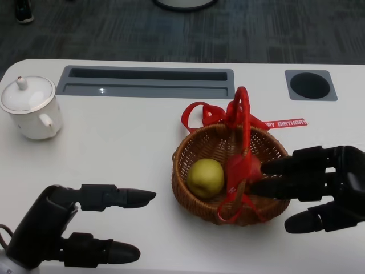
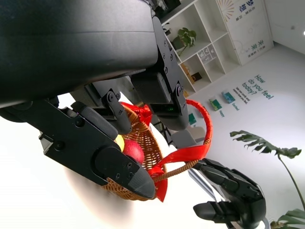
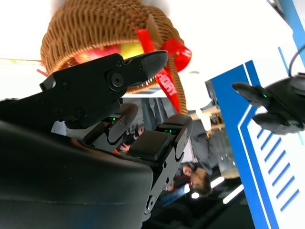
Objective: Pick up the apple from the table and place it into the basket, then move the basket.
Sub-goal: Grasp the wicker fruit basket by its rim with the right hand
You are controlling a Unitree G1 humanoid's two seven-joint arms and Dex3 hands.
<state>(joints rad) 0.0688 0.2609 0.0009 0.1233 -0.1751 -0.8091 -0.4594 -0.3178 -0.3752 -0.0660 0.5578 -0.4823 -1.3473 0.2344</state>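
White surface (image 1: 125,148) carries a wicker basket (image 1: 191,197) with a yellow-green apple (image 1: 205,178) inside it. Right hand (image 1: 319,185) reaches over the rim at the red ribbon handle (image 1: 242,123); whether it grips is unclear. Left hand (image 1: 74,228) rests released, fingers apart.

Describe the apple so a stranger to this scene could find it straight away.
Start at the white table and find the round wicker basket with a red ribbon handle, right of centre, just in front of the right hand. Inside it, on the side facing the left hand, lies the apple. It is the only yellow-green thing there, set against brown weave and red ribbon.
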